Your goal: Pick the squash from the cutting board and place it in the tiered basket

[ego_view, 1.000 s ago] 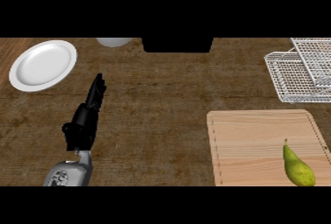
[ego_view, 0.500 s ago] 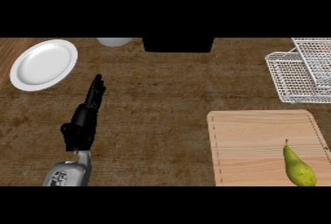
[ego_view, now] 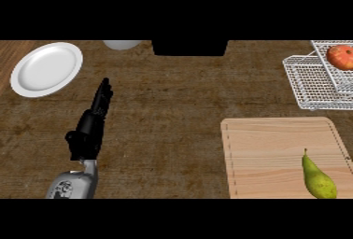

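A: Where's your squash?

B: Orange round squash [ego_view: 341,56] sits in the upper tier of the tiered basket [ego_view: 308,82], top right. Looks placed, so you're likely done or nearly.

A: Cutting board?

B: Cutting board [ego_view: 276,154] holds only a green pear [ego_view: 319,179], near its lower right. Leave it.

A: Your hands?

B: Left hand [ego_view: 93,122] is at the left over the counter, fingers straight and together, holding nothing. Right hand isn't in view.

A: Anything in the way?

B: No. White plate [ego_view: 45,69] top left, a pale bowl [ego_view: 122,44] and dark box [ego_view: 189,47] along the back edge, all well apart from the basket.
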### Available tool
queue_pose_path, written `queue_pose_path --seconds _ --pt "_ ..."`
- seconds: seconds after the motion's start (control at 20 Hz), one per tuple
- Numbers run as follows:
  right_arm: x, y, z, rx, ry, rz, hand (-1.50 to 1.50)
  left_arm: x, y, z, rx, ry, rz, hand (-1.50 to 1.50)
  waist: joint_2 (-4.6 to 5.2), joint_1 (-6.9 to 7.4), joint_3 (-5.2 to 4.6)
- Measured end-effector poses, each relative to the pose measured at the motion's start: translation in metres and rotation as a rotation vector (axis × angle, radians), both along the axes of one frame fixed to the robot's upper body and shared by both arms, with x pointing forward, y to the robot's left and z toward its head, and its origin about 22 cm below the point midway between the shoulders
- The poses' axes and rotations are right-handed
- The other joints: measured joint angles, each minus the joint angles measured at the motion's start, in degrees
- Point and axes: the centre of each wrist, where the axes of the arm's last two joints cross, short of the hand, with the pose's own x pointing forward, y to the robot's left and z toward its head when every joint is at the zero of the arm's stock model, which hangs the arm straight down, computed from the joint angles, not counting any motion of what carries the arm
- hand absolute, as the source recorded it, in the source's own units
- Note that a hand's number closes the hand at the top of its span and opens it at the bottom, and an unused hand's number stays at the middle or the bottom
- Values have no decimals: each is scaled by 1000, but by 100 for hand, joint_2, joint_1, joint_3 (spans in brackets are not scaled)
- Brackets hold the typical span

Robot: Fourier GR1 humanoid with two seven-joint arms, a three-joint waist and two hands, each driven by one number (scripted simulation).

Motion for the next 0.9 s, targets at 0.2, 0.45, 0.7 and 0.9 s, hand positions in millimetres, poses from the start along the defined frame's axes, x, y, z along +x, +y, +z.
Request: queue_pose_path --seconds 0.2,0.45,0.7,0.9 --pt "-15 -20 12 93 -115 -98 -150 0 -1 -3 -4 3 9 0 -15 -50 -3" --pt "-54 -68 17 208 -179 -231 -150 -5 2 -6 -6 8 17 0 -27 -99 -1" --pt "-114 -124 4 320 -246 -290 -150 -7 3 -3 -2 1 30 0 -37 -181 5" --pt "-171 -162 -7 362 -270 -291 -150 -9 3 -2 -4 8 42 0 -43 -237 10"
